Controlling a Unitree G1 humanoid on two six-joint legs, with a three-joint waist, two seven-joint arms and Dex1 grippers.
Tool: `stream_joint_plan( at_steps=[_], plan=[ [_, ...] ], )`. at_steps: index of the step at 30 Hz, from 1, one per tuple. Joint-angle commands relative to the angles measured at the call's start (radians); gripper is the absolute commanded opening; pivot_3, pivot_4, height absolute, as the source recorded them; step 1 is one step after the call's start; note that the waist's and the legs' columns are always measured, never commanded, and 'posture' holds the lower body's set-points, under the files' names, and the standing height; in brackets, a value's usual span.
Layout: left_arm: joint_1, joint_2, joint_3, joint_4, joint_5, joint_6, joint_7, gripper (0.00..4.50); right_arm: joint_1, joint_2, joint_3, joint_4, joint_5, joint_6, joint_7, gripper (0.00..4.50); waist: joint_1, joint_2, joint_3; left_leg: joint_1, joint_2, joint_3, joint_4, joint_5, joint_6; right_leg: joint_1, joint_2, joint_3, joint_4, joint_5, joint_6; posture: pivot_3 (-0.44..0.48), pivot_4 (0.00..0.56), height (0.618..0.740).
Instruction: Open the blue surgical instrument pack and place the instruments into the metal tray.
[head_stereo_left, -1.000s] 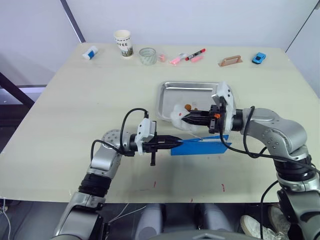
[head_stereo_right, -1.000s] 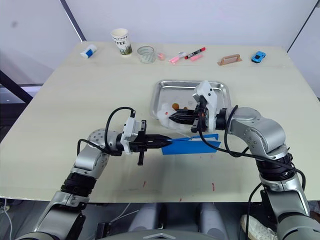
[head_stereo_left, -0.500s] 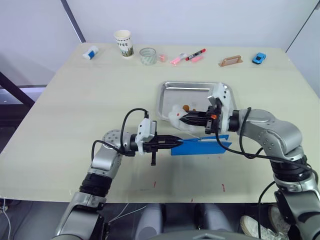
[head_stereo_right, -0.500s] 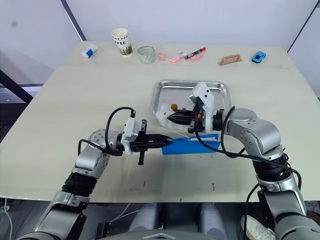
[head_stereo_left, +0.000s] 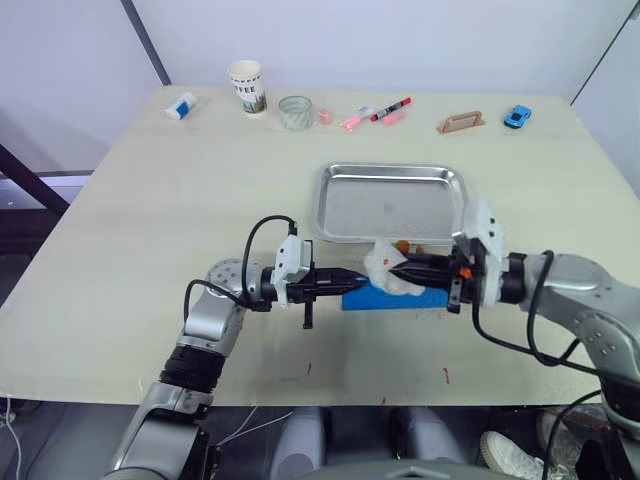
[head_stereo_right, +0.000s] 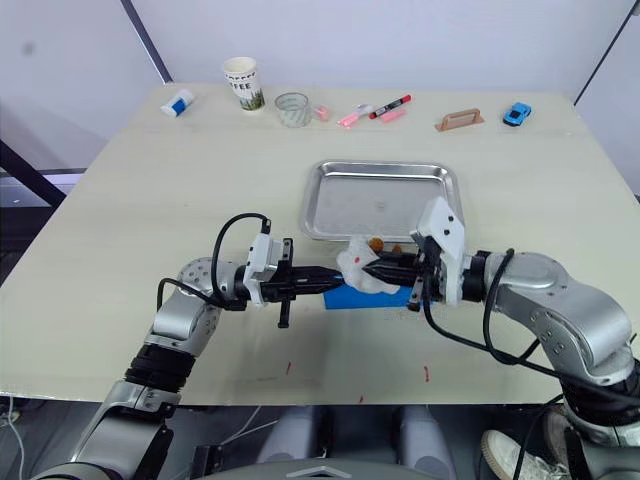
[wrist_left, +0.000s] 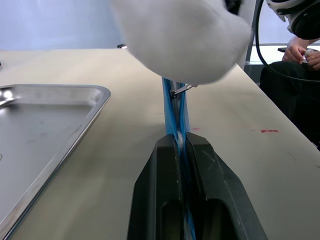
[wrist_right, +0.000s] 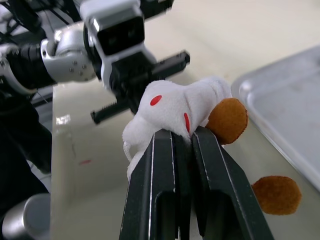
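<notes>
The blue pack (head_stereo_left: 395, 297) is held on edge above the table (head_stereo_left: 180, 190) just in front of the metal tray (head_stereo_left: 390, 203), near its front rim. The left gripper (head_stereo_left: 350, 283) comes in from the left and its two fingers are pinched tight on the pack's left edge; in the left wrist view the thin blue layers (wrist_left: 174, 117) run straight up from between them.

The right gripper (head_stereo_left: 400, 271) reaches in from the right and is clamped on a white plush toy (wrist_right: 172, 110) with red marks and orange-brown parts. The toy hangs over the pack's left half, just beside the left gripper's tips. Whether it touches the pack is hard to tell.

A small silver metal piece (wrist_left: 181, 90), perhaps a zipper pull, juts from the pack's edge.

A paper cup (head_stereo_left: 246, 86), markers (head_stereo_left: 376, 113) and a toy car (head_stereo_left: 517, 116) sit along the table's far edge.
</notes>
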Motion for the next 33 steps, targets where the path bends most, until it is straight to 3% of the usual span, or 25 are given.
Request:
stream_joint_plan(
  at_steps=[1, 11, 12, 15, 16, 17, 18, 19, 25, 28, 31, 33],
  plan=[
    [-0.001, 0.003, 0.0, 0.022, 0.024, -0.006, 0.011, 0.0, 0.055, -0.01, -0.06, -0.092, 0.049, 0.017, -0.052, 0.08, 0.001, 0.0, 0.0, 0.0, 0.0, 0.0, 0.0, 0.0, 0.0, 0.0, 0.0, 0.0, 0.0, 0.0, 0.0, 0.0, 0.15, 0.74],
    [-0.023, -0.011, -0.004, 0.045, 0.033, -0.018, 0.023, 0.0, 0.2, -0.073, -0.024, -0.115, -0.019, -0.095, -0.028, 0.08, 0.002, 0.0, 0.0, 0.0, 0.0, 0.0, 0.0, 0.0, 0.0, 0.0, 0.0, 0.0, 0.0, 0.0, 0.0, 0.0, 0.15, 0.74],
    [-0.024, -0.012, -0.004, 0.047, 0.033, -0.019, 0.023, 0.0, 0.218, -0.086, -0.015, -0.115, -0.025, -0.115, -0.004, 0.86, 0.001, -0.001, 0.0, 0.0, 0.0, 0.0, 0.0, 0.0, 0.0, 0.0, 0.0, 0.0, 0.0, 0.0, 0.0, 0.0, 0.15, 0.74],
    [-0.025, -0.015, -0.005, 0.048, 0.035, -0.023, 0.021, 0.0, 0.268, -0.121, 0.003, -0.118, -0.057, -0.185, 0.056, 2.03, 0.001, -0.001, 0.0, 0.0, 0.0, 0.0, 0.0, 0.0, 0.0, 0.0, 0.0, 0.0, 0.0, 0.0, 0.0, 0.0, 0.15, 0.74],
    [-0.024, -0.016, -0.005, 0.048, 0.035, -0.025, 0.02, 0.0, 0.283, -0.132, -0.003, -0.118, -0.059, -0.202, 0.075, 2.65, 0.001, -0.001, 0.0, 0.0, 0.0, 0.0, 0.0, 0.0, 0.0, 0.0, 0.0, 0.0, 0.0, 0.0, 0.0, 0.0, 0.15, 0.74],
    [-0.024, -0.016, -0.004, 0.047, 0.035, -0.026, 0.019, 0.0, 0.295, -0.141, -0.011, -0.118, -0.055, -0.215, 0.093, 2.79, 0.001, -0.001, 0.0, 0.0, 0.0, 0.0, 0.0, 0.0, 0.0, 0.001, 0.0, -0.001, 0.0, 0.0, 0.0, 0.0, 0.15, 0.74],
    [-0.024, -0.017, -0.004, 0.048, 0.035, -0.027, 0.019, 0.0, 0.307, -0.151, -0.027, -0.115, -0.039, -0.221, 0.114, 3.39, 0.001, -0.001, 0.0, 0.0, 0.0, 0.0, 0.0, 0.0, 0.0, 0.001, 0.0, 0.0, 0.0, 0.0, 0.0, 0.0, 0.15, 0.74],
    [-0.024, -0.018, -0.003, 0.048, 0.036, -0.028, 0.017, 0.0, 0.316, -0.162, -0.045, -0.113, -0.023, -0.227, 0.136, 3.55, 0.003, -0.001, 0.0, 0.0, 0.0, 0.0, 0.0, 0.0, 0.0, 0.001, 0.0, -0.001, 0.0, 0.0, 0.0, 0.0, 0.15, 0.74],
    [-0.02, -0.016, -0.003, 0.036, 0.03, -0.035, 0.008, 0.0, 0.341, -0.169, -0.16, -0.059, 0.03, -0.334, 0.246, 3.55, 0.002, -0.001, 0.0, 0.0, 0.0, -0.001, 0.0, 0.0, 0.0, 0.001, 0.0, -0.001, -0.001, 0.0, 0.0, 0.0, 0.15, 0.74],
    [-0.014, -0.009, -0.006, 0.024, 0.028, -0.043, -0.007, 0.0, 0.254, -0.171, -0.187, 0.096, 0.047, -0.359, 0.31, 3.55, 0.0, -0.001, -0.001, 0.001, 0.0, -0.001, 0.0, 0.0, 0.0, 0.002, 0.001, -0.001, -0.001, 0.0, 0.0, 0.0, 0.15, 0.74],
    [-0.015, -0.006, -0.007, 0.02, 0.032, -0.052, -0.015, 0.0, 0.178, -0.194, -0.154, 0.219, -0.01, -0.405, 0.371, 4.4, 0.002, -0.001, -0.001, 0.002, -0.001, -0.001, 0.0, 0.0, 0.0, 0.003, 0.0, -0.001, -0.001, 0.0, 0.0, 0.0, 0.15, 0.74],
    [-0.016, -0.006, -0.005, 0.018, 0.03, -0.054, -0.015, 0.0, 0.141, -0.192, -0.121, 0.286, -0.065, -0.457, 0.398, 4.48, 0.003, -0.001, -0.001, 0.002, -0.001, -0.001, 0.0, 0.0, 0.0, 0.003, 0.0, -0.002, -0.002, 0.0, 0.0, 0.0, 0.15, 0.74]
  ],
)
